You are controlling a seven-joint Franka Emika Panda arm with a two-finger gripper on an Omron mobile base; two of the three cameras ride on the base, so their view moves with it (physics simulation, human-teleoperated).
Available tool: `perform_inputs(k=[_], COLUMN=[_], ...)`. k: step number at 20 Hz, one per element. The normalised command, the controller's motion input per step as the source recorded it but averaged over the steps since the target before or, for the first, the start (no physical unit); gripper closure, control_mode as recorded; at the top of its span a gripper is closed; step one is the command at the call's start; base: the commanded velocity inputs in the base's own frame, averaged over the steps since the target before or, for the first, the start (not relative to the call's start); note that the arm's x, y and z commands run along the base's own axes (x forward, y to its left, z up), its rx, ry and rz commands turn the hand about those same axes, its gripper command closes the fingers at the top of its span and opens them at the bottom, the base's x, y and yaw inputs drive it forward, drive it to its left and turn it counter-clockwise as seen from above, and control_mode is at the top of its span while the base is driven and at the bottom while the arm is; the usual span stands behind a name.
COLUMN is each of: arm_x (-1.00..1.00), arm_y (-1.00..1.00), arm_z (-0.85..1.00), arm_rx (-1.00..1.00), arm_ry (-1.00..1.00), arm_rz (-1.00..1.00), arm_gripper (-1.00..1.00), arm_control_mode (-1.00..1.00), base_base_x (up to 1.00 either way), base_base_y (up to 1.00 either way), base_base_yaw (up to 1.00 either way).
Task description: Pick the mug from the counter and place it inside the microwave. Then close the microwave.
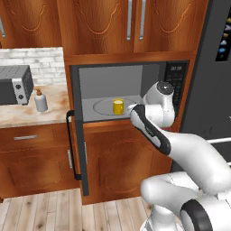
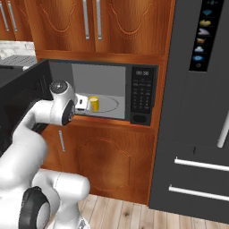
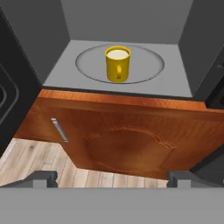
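Note:
The yellow mug (image 3: 117, 64) stands upright on the round glass turntable (image 3: 148, 65) inside the microwave (image 2: 142, 94), free of any grip. It also shows as the mug (image 1: 117, 106) and the mug (image 2: 93, 103) in the base views. My gripper (image 3: 113, 179) is open with nothing between its fingers, and it hovers just outside the microwave's front opening, level with the mug. From the right base view the gripper (image 2: 85, 104) sits close beside the mug's left. The microwave door (image 1: 79, 135) hangs wide open to the left, its black bar handle (image 1: 70, 144) facing out.
The beige counter (image 1: 27, 115) at the left carries a grey toaster oven (image 1: 16, 84) and a white soap bottle (image 1: 41, 101). A dark fridge (image 2: 201, 112) stands right of the microwave. Reddish wood cabinets (image 3: 127, 135) lie below the opening, above a wood floor.

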Motion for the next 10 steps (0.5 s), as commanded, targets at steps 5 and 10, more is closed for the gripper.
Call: perform_inputs(k=[5,10], arm_x=[-0.85,-0.80], arm_y=[0.00,0.00], arm_z=[0.25,0.18], arm_rx=[0.00,0.00], arm_ry=[-0.14,-0.23], arm_rz=[0.00,0.00], arm_gripper=[-1.00,-1.00], arm_control_mode=[-1.00,-1.00], base_base_x=[0.00,0.00], base_base_y=[0.00,0.00], base_base_yaw=[0.00,0.00])
